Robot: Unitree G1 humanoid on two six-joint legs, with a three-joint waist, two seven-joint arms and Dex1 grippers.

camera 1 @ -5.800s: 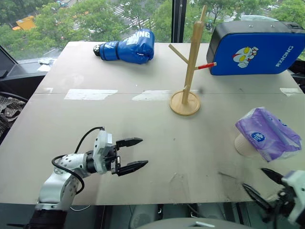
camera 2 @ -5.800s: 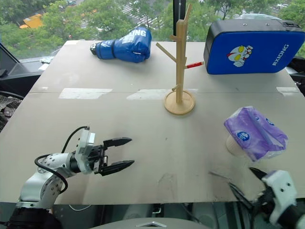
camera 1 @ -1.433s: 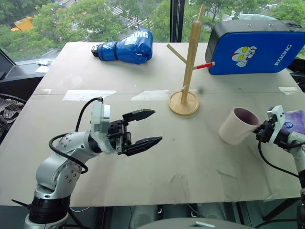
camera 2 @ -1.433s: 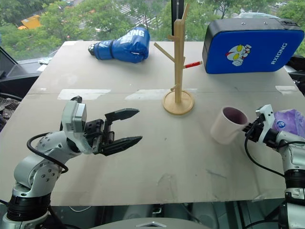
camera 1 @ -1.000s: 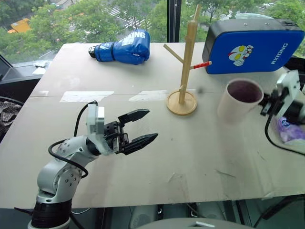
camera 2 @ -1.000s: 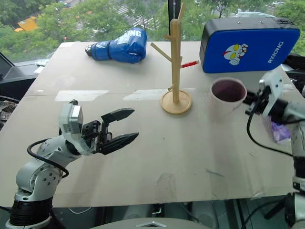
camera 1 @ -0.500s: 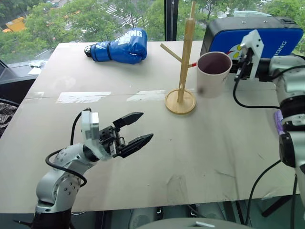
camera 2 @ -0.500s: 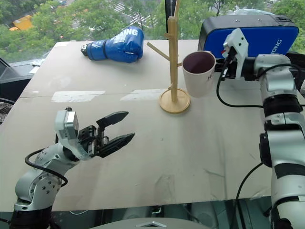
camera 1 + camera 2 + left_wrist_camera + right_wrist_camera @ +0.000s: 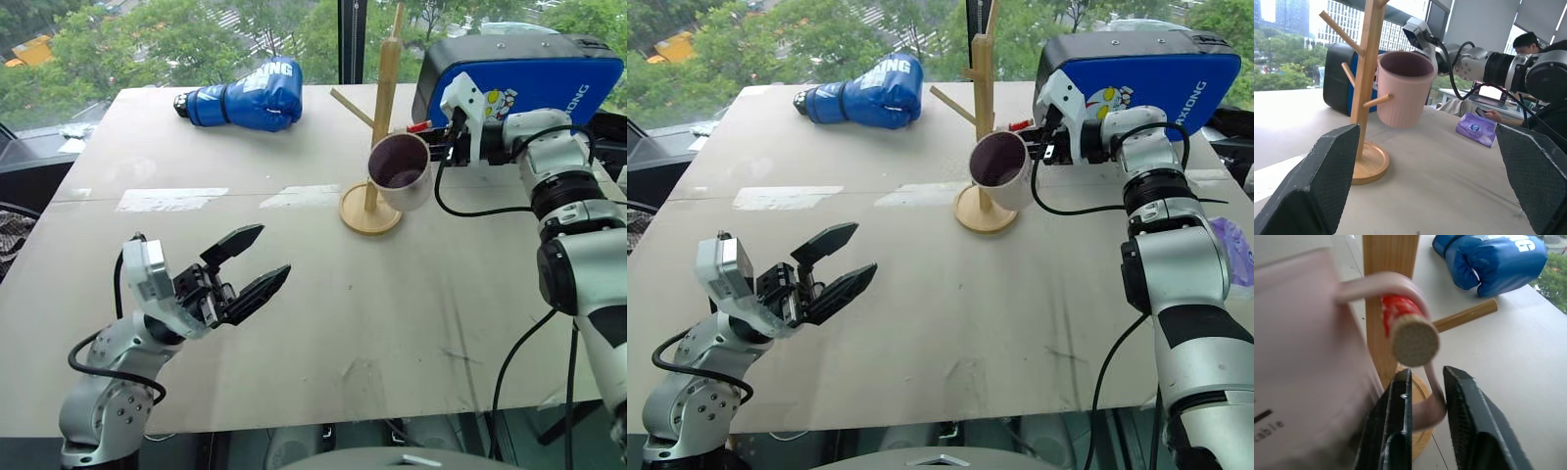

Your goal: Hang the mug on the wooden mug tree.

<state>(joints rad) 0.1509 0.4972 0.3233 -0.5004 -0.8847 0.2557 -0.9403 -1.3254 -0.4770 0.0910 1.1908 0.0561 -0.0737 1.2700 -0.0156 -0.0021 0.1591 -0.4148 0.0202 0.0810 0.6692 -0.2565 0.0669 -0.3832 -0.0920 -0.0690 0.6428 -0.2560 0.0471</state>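
Observation:
The cream mug (image 9: 400, 176), maroon inside, hangs beside the pole of the wooden mug tree (image 9: 383, 88). Its handle (image 9: 1400, 284) is looped over the red-tipped peg (image 9: 1413, 339). My right gripper (image 9: 1426, 373) reaches in from the right, and its two fingers straddle the lower part of the handle. They stand slightly apart, with a thin gap on one side, so the gripper is open. My left gripper (image 9: 271, 251) hovers open over the near left of the table, holding nothing and pointing toward the tree (image 9: 1367, 73) and the mug (image 9: 1403, 93).
A blue boxing glove (image 9: 250, 93) lies at the far left of the table. A blue padded case (image 9: 534, 73) stands behind the tree at the far right. A purple tissue pack (image 9: 1240, 250) sits at the right edge. A person (image 9: 1528, 41) sits beyond the table.
My right arm carried the mug left to the tree and slipped its handle over the red-tipped peg. Its fingers have parted from the handle. My left gripper drew back slightly.

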